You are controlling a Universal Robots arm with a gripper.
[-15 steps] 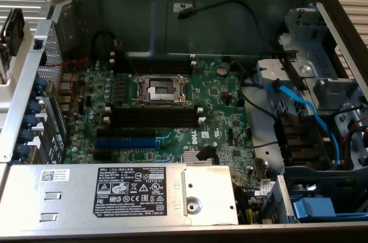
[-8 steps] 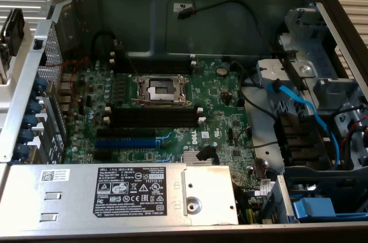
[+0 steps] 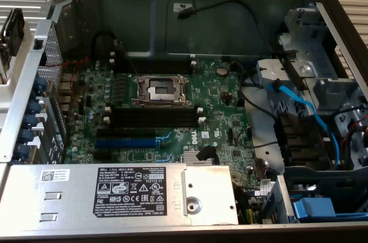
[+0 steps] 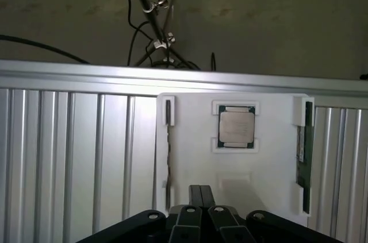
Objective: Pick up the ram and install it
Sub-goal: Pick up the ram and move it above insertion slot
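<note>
A white tray (image 4: 270, 139) on a ribbed metal worktop holds the ram (image 4: 302, 154) at 1 side edge. The gripper (image 4: 200, 189) hovers nearby, jaws together, empty. The motherboard slots (image 3: 152, 118) look unfilled.

The ram (image 4: 302, 151) is a long, thin, dark-green PCB stick w/ a pale label strip partway along it. It stands on its long edge in a narrow slot at one side of the white holder tray (image 4: 190, 139), so only its edge & a sliver of one face show. White tabs of the tray hug its ends. It runs parallel to the tray's side, apart from the CPU chip (image 4: 236, 126) mid-tray. Not installed yet.
</note>
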